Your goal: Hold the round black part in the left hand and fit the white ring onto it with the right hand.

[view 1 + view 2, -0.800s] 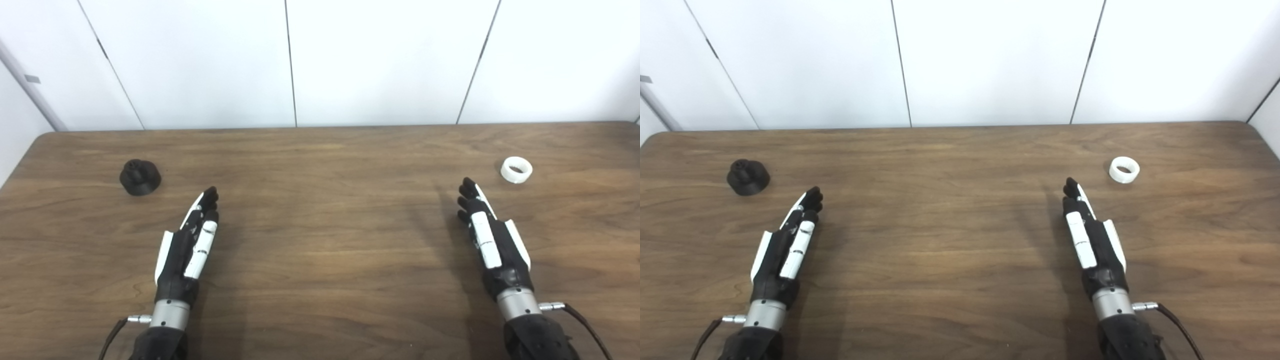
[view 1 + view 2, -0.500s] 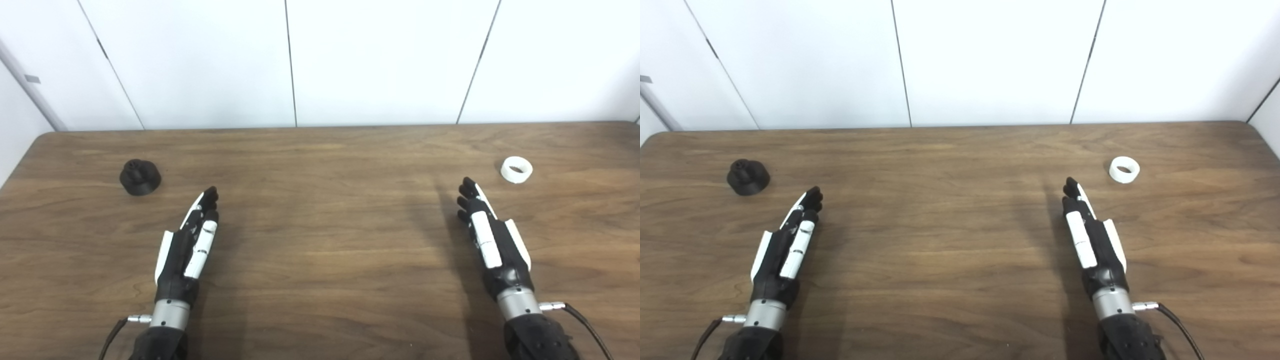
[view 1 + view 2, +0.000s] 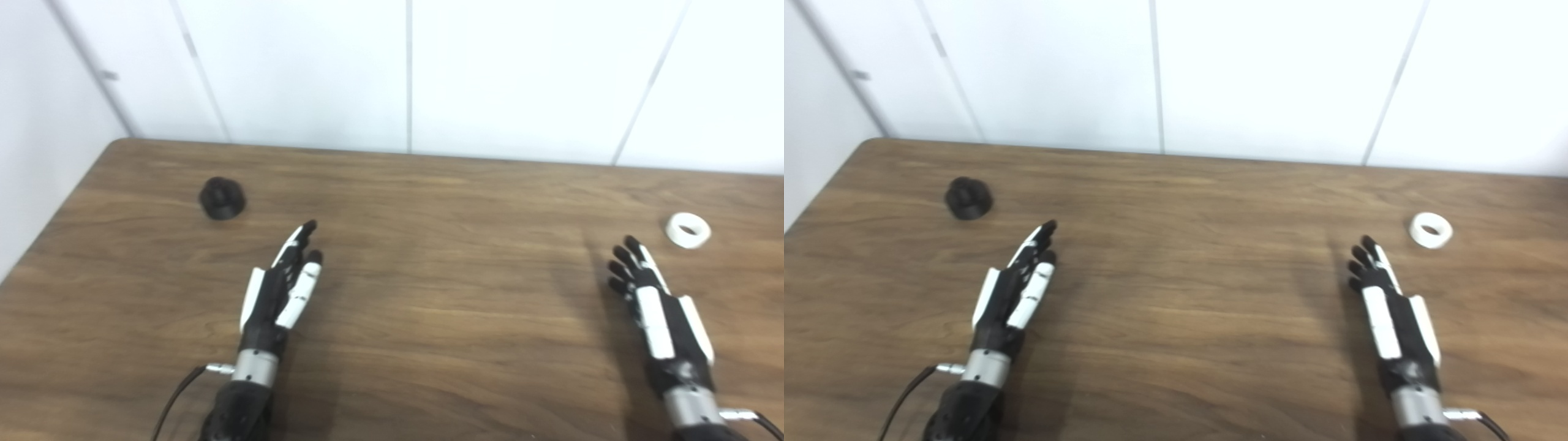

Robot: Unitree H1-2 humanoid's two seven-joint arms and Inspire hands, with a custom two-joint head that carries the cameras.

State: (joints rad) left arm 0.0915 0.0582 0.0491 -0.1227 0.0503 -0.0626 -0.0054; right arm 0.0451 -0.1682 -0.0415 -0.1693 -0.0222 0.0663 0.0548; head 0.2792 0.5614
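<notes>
We've got both hands empty w/ fingers stretched flat, left hand (image 3: 278, 294) short of the black part (image 3: 222, 198), right hand (image 3: 658, 306) near the white ring (image 3: 688, 229), so risk is a flat reach nudging either piece across the table (image 3: 429, 343).

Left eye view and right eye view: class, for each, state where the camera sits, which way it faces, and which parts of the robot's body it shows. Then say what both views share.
Left eye view: on the robot's head, left side, looking down and forward over the table toward the white wall; shows the left hand and right hand, both open, with forearms.
Right eye view: beside it, set a little rightward, facing the same way; shows the same hands and forearms.
Shared: the round black part far left, the white ring far right, neither touched.
</notes>
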